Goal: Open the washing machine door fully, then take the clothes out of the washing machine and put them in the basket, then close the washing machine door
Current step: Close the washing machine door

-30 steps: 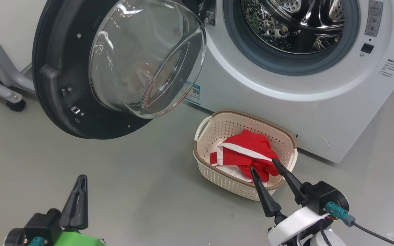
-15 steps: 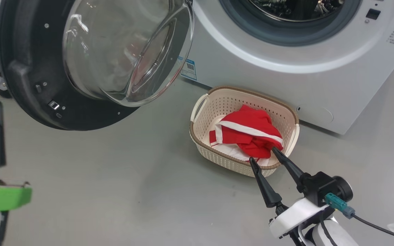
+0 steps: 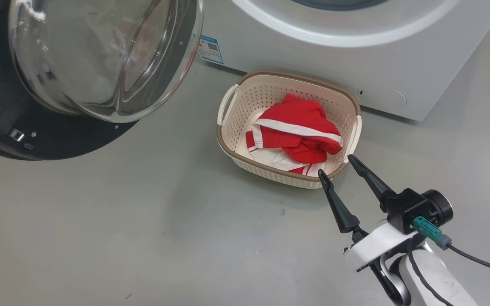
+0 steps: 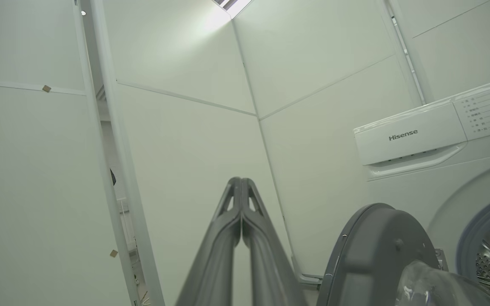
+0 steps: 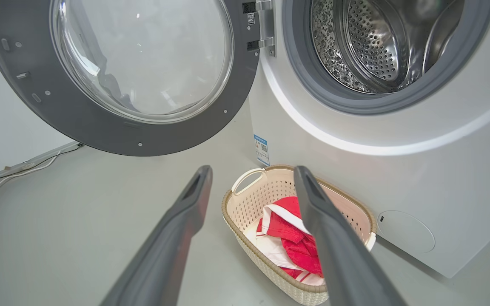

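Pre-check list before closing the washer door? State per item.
1. clothes all inside the basket: ok.
2. drum free of cloth: ok for the part the right wrist view shows.
3. grey door seal free of snagged fabric: ok where visible.
4. right gripper fingers open, nothing held: ok.
5. left gripper fingers shut, nothing held: ok.
6. washing machine door swing clears the basket: cannot tell.
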You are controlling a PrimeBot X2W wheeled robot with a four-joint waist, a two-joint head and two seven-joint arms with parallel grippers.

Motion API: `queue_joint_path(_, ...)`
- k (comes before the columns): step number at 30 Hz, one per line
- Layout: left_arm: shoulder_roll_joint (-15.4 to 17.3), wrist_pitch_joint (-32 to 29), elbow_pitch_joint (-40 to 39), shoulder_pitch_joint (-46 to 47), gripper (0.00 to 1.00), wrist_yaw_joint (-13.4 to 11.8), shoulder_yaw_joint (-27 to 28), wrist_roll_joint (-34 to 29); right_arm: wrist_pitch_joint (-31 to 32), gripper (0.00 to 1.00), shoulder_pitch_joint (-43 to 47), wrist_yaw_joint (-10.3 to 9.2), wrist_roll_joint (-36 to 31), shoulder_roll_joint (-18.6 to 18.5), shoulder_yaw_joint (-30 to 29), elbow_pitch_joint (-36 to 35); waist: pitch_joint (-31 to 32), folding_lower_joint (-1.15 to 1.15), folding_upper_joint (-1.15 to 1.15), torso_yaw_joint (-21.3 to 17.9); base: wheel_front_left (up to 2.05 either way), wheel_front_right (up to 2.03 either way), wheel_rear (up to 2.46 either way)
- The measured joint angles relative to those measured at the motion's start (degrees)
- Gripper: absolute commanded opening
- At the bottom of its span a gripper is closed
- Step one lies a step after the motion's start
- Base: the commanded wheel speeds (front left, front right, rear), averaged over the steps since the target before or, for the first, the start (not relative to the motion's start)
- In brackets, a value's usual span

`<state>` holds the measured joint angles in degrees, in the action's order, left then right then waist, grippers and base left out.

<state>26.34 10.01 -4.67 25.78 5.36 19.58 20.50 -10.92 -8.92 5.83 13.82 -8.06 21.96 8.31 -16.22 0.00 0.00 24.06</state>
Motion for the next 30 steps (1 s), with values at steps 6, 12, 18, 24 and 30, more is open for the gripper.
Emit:
queue_joint_path(6, -0.5, -6.8, 12.0, 7.2, 0.00, -1.3, 8.5, 13.1, 0.0, 1.00, -0.6, 0.07, -0.2, -0.2, 0.5, -0.1, -1.5, 0.00, 0.00, -2.1, 0.00, 0.00, 0.00)
queue_joint_path(12, -1.5, -13.3, 24.8, 12.6, 0.00, -6.6, 17.6, 22.6, 0.0, 1.00, -1.2, 0.10, -0.2, 0.0, 1.1, 0.0, -2.2, 0.00, 0.00, -3.7, 0.00, 0.00, 0.00)
queue_joint_path(18, -3.8, -19.6, 35.3, 18.5, 0.00, -11.7, 26.3, 32.7, 0.0, 1.00, -1.2, 0.14, -0.2, 0.2, 1.3, 0.3, -2.0, 0.00, 0.00, -4.8, 0.00, 0.00, 0.00)
queue_joint_path(24, -4.2, -27.5, 41.8, 21.6, 0.00, -11.9, 28.1, 38.2, -0.1, 1.00, -1.2, 0.14, -0.1, 0.4, 1.3, 0.4, -1.9, 0.00, 0.00, -5.1, 0.00, 0.00, 0.00)
queue_joint_path(30, -3.7, -32.6, 46.4, 22.6, 0.00, -12.2, 28.3, 38.5, -0.2, 1.00, -1.2, 0.15, -0.1, 0.6, 1.7, 0.7, -1.6, 0.00, 0.00, -5.3, 0.00, 0.00, 0.00)
